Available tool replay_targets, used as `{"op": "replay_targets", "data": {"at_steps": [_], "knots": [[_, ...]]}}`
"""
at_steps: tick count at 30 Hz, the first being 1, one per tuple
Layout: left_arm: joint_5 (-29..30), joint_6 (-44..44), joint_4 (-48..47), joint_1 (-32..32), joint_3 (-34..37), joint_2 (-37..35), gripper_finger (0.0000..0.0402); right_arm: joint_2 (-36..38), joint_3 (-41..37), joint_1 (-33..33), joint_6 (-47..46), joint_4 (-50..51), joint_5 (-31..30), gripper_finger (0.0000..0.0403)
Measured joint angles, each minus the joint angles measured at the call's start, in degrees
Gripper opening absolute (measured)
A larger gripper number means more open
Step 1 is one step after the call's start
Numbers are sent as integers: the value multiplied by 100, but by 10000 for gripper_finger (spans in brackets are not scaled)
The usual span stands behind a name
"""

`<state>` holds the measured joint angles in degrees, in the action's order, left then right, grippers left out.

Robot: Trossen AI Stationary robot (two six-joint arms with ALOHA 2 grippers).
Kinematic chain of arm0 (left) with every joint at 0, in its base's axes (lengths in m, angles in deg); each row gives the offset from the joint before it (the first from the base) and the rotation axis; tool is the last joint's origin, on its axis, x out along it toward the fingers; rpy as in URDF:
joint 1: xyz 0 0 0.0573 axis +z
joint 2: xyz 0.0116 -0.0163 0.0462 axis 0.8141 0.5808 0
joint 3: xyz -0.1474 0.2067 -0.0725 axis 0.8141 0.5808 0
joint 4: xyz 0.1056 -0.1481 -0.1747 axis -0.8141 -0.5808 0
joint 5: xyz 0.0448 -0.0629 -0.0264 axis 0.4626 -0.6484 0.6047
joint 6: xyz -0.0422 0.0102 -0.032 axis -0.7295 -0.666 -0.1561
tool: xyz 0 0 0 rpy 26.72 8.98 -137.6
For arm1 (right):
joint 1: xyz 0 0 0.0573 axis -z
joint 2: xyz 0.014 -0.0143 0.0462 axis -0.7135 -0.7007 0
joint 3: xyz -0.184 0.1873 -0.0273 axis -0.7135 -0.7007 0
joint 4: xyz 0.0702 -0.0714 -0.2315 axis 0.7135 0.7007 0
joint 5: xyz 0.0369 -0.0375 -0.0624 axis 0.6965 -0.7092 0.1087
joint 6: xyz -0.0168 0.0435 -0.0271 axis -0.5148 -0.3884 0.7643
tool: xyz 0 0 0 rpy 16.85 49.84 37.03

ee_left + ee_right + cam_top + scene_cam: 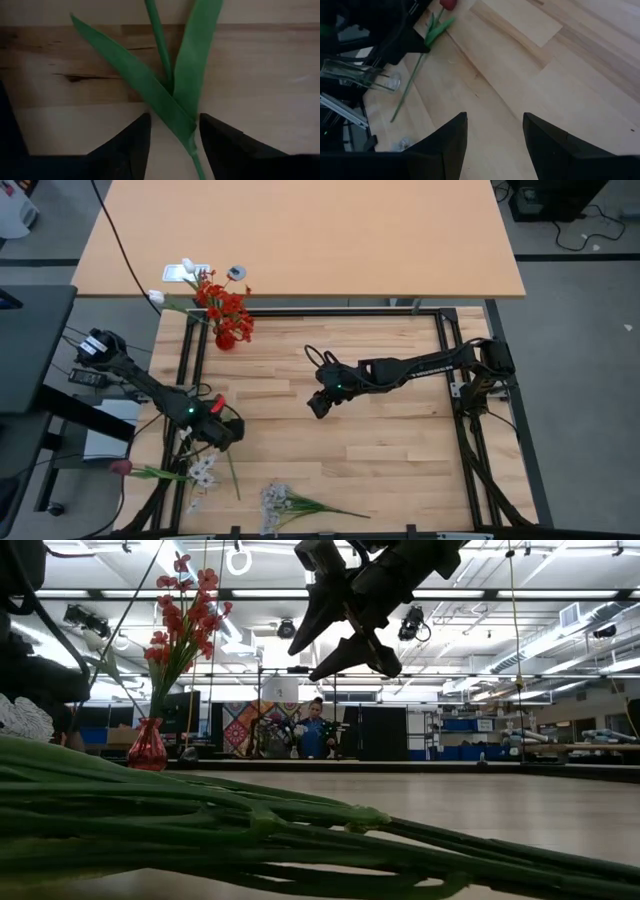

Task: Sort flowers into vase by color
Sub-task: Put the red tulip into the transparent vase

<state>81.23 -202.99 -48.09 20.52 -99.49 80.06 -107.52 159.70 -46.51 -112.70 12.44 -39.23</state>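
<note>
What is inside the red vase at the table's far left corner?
The red vase holds stems of red blossoms, standing up above its mouth. The low view shows the same. The stalk ends inside the vase cannot be made out.

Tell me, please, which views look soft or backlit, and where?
Low view: the green stalks up close are blurred; the right gripper is silhouetted against ceiling lights. Left wrist view: dim, the leaves soft between the left gripper fingers. High view: evenly lit.
</note>
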Motion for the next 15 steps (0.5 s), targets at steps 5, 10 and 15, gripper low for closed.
{"op": "replay_targets", "data": {"at_steps": [5,10,15], "knots": [[-31,115,25,0,65,-8,123,0,0,0,0,112,1,200],[-26,215,106,0,71,-4,63,0,0,25,-2,156,4,200],[133,192,229,-3,63,-4,19,0,0,102,-34,156,10,200]]}}
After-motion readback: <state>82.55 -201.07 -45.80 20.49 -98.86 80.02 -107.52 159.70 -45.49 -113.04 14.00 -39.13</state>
